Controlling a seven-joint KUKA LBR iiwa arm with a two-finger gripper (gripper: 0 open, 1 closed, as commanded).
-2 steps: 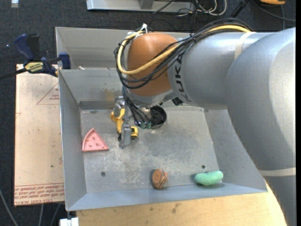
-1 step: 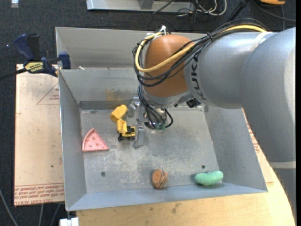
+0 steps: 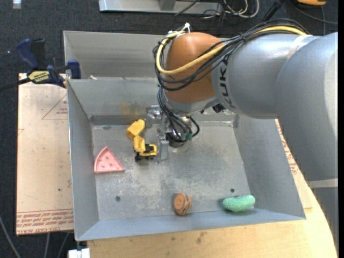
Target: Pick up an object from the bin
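My gripper (image 3: 163,145) hangs low over the middle of the bin, just right of a yellow toy excavator (image 3: 141,140). The toy's bucket arm points up and to the left, and its black-wheeled body lies right beside my fingertip. Nothing shows between my fingers. The orange cover and cables above hide most of the gripper's body.
A pink triangular wedge (image 3: 108,161) lies at the left of the bin floor. A round brown piece (image 3: 182,203) and a green lumpy thing (image 3: 238,203) rest near the front wall. The arm covers the bin's right rear part.
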